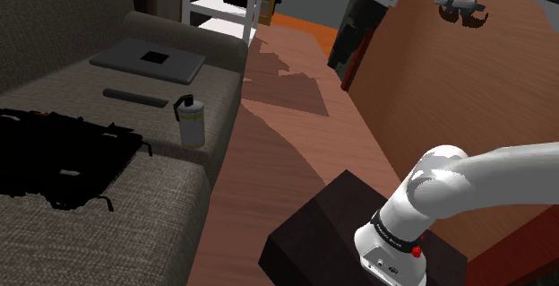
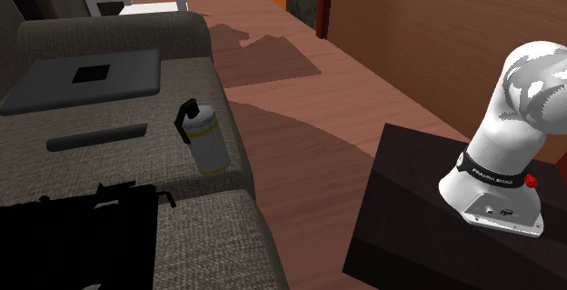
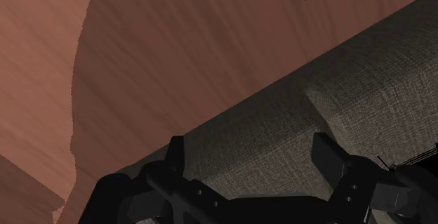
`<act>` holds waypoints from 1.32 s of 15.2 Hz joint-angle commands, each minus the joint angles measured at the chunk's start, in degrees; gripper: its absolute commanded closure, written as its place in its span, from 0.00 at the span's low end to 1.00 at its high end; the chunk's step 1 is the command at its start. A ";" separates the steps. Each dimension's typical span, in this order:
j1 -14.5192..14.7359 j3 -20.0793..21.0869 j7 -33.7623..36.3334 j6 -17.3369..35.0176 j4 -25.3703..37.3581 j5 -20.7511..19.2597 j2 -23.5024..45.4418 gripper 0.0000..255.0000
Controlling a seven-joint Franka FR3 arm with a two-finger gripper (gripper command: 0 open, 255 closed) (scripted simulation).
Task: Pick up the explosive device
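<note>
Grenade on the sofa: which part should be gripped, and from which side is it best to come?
Grip the grenade by its pale round body, below the black lever, coming from the floor side: it stands upright at the sofa edge, lever on the far side.

Cream grenade (image 2: 211,143) with yellow band, grey woven sofa (image 2: 213,238), reddish-brown floor (image 2: 304,161).

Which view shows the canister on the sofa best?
The second exterior view: the canister stands upright, close, lever clear. The shoulder view shows the canister farther off. The wrist view faces the sofa and floor.
</note>
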 commanded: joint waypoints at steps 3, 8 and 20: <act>0.39 2.24 2.11 0.91 1.71 0.66 3.66 0.00; 1.08 7.63 7.50 2.69 7.11 1.41 13.48 0.00; 3.26 18.69 22.06 2.84 26.89 -3.46 41.04 0.00</act>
